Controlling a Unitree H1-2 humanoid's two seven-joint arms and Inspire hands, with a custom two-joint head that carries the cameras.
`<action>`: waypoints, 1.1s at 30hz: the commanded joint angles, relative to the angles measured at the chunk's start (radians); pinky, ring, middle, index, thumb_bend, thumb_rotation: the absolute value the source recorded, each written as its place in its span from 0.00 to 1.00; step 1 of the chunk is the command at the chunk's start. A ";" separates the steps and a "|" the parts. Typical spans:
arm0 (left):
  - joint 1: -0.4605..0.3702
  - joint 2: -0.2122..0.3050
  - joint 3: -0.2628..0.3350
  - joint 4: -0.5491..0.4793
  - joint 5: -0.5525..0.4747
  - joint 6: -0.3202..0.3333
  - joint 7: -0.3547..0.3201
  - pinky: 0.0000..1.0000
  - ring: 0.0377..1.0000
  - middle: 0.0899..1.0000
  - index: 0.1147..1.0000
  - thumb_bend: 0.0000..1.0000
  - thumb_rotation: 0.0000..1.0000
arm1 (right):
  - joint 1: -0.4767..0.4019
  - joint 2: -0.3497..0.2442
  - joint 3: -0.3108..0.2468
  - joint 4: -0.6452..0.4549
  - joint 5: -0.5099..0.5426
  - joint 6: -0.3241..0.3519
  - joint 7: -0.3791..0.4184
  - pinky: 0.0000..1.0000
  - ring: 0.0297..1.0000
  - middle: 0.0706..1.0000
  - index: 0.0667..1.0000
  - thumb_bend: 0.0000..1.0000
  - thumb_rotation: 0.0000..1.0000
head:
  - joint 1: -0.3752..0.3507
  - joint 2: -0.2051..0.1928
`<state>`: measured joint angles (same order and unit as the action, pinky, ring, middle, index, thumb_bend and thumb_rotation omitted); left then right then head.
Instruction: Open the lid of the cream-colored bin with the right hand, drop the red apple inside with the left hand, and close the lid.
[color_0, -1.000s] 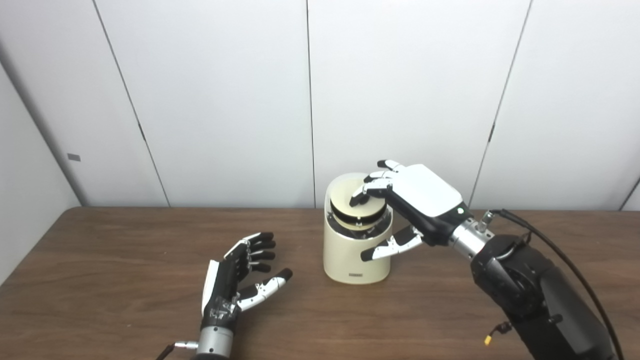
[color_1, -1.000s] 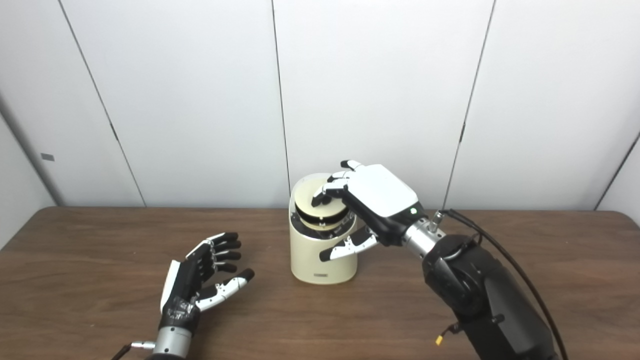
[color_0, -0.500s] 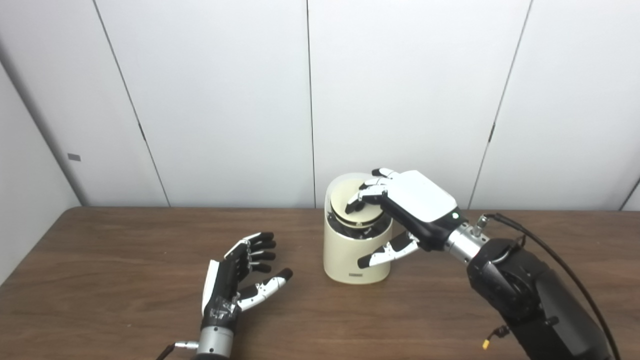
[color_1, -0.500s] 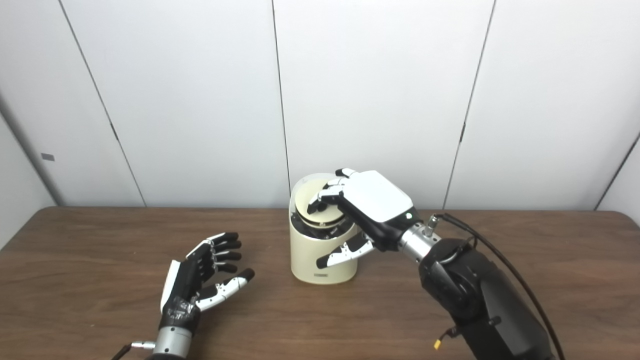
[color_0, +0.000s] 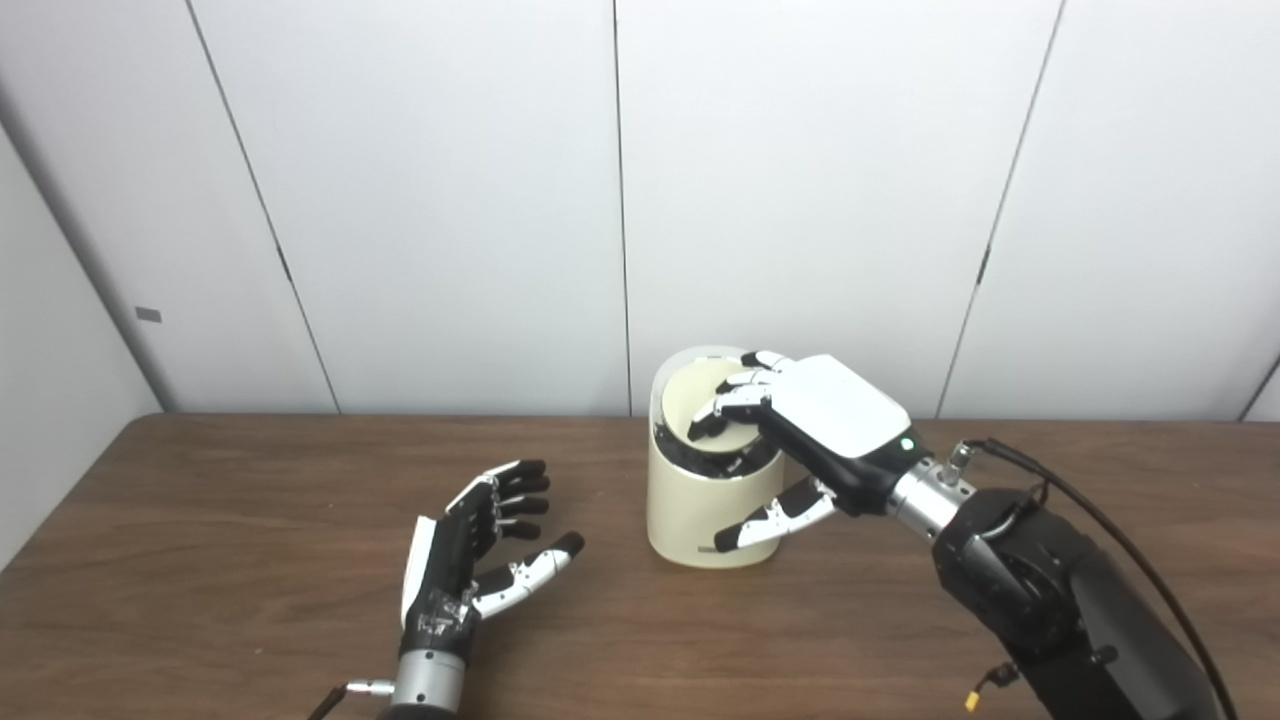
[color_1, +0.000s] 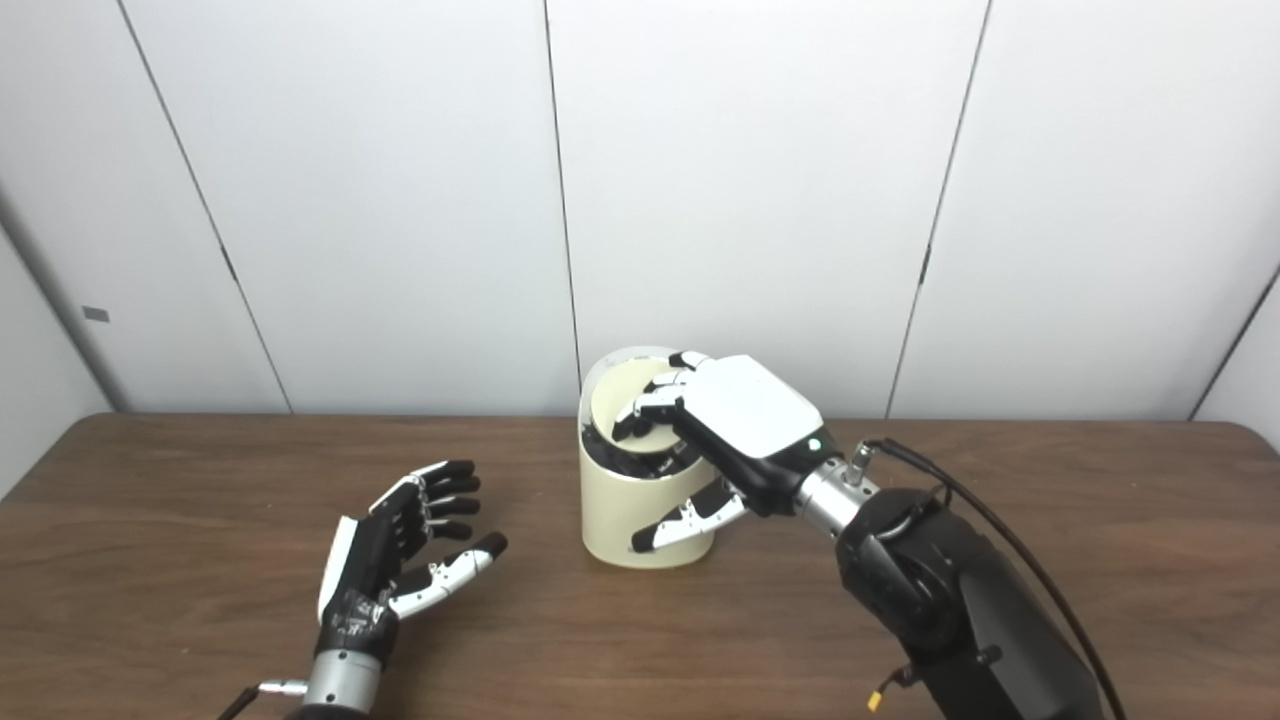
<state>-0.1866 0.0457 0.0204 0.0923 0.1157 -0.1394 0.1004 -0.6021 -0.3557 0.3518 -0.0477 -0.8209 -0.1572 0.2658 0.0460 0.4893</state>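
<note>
Cream bin (color_0: 700, 515) upright at frame center, on the brown table (color_0: 230, 560), close to the table's far edge and the white wall panels (color_0: 450, 200). Lid (color_0: 712, 412) tilted, sunk partly into the bin's mouth, pale face turned up and toward the camera, dark rim parts showing just beneath it. Right hand (color_0: 825, 420) over the top of the bin, entering from the lower right; fingers (color_0: 728, 408) curled slightly, spread, tips resting on the lid's face; thumb (color_0: 775, 518) stretched down across the front right of the bin wall, at or just off the surface, cannot tell which. No full grasp around anything visible, only fingertip contact on the lid. Left hand (color_1: 400, 555) in the lower left of the frame, low over the table, well apart from the bin, palm turned toward frame center, fingers apart and lightly bent, holding nothing. Apple not visible anywhere on the table; inside of the bin hidden by the lid and the right hand, so contents cannot be told. Black cable (color_0: 1100, 520) looping from the right wrist along the forearm toward the lower right corner.
</note>
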 joint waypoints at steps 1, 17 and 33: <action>-0.019 0.009 0.003 -0.038 0.002 -0.020 -0.003 0.60 0.67 0.70 0.71 0.69 0.06 | -0.006 -0.004 -0.001 -0.023 -0.009 0.012 0.014 0.91 0.81 0.64 0.66 0.64 0.45 | 0.001 0.001; -0.016 0.010 0.011 -0.046 -0.008 -0.013 -0.013 0.59 0.66 0.70 0.71 0.69 0.05 | 0.027 0.008 0.011 -0.064 -0.062 0.147 0.105 0.84 0.81 0.66 0.68 0.66 0.42 | 0.000 0.008; -0.022 0.007 0.012 -0.034 0.005 -0.024 -0.015 0.59 0.66 0.69 0.70 0.69 0.04 | 0.018 0.009 -0.029 -0.046 -0.002 0.059 -0.023 0.89 0.80 0.66 0.67 0.63 0.45 | 0.000 0.003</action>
<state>-0.1832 0.0471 0.0313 0.0744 0.1175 -0.1330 0.0797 -0.5646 -0.3349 0.3431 -0.0928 -0.8336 -0.0835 0.2700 0.0445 0.4924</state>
